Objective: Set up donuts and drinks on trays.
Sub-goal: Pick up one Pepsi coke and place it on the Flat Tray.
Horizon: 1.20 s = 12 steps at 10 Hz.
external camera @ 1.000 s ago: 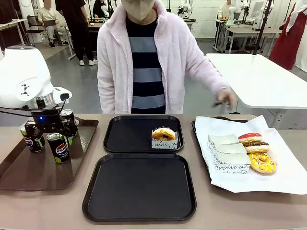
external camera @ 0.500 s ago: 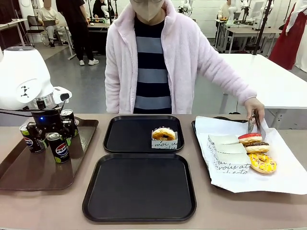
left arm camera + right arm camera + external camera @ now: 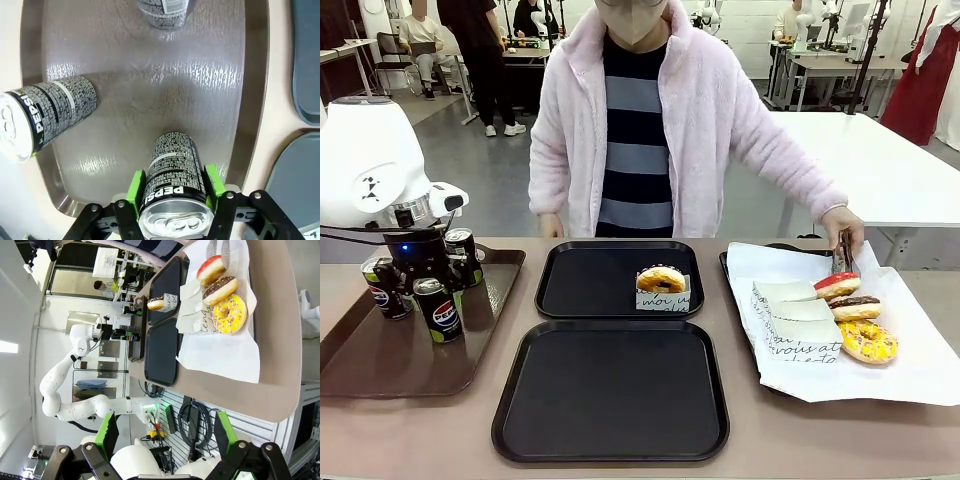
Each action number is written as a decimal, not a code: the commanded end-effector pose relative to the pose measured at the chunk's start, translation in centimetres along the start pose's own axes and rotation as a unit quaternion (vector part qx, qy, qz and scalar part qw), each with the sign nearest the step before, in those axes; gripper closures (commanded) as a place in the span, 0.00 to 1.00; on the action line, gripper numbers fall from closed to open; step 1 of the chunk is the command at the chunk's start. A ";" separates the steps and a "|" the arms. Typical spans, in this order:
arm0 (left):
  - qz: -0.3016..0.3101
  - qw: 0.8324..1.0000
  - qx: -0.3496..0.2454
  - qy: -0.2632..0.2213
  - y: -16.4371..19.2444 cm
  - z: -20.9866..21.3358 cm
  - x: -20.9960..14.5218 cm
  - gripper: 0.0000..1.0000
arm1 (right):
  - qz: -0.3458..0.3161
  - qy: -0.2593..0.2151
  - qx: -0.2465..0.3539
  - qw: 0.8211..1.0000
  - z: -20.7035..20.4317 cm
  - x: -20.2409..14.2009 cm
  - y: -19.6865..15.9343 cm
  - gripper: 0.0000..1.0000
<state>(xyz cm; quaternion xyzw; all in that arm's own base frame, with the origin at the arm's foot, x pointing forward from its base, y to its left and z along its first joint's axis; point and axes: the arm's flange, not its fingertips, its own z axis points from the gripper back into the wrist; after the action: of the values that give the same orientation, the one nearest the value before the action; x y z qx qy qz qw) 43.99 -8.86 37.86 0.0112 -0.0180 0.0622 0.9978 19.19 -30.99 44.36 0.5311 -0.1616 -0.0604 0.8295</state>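
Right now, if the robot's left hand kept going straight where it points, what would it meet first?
The left hand is shut on a slim black Pepsi can and points downward, so the can would likely press into the brown rectangular tray beneath it. How near the tray is, I cannot tell.

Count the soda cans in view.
3 cans, all on the brown tray: one in the left tool, one at the tray's left edge, one toward the far side. The arm could hide another.
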 end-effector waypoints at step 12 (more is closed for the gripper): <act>0.019 1.000 -0.008 0.005 1.6 14.1 -3.8 1.00 | 0.001 -0.002 0.006 1.000 0.1 -0.1 0.0 0.00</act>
<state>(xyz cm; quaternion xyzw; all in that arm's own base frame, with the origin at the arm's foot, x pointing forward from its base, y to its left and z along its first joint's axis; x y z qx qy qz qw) 39.46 -8.07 51.60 -0.0039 -0.0092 0.0843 0.9964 19.23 -30.96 44.35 0.5311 -0.1610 -0.0600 0.8297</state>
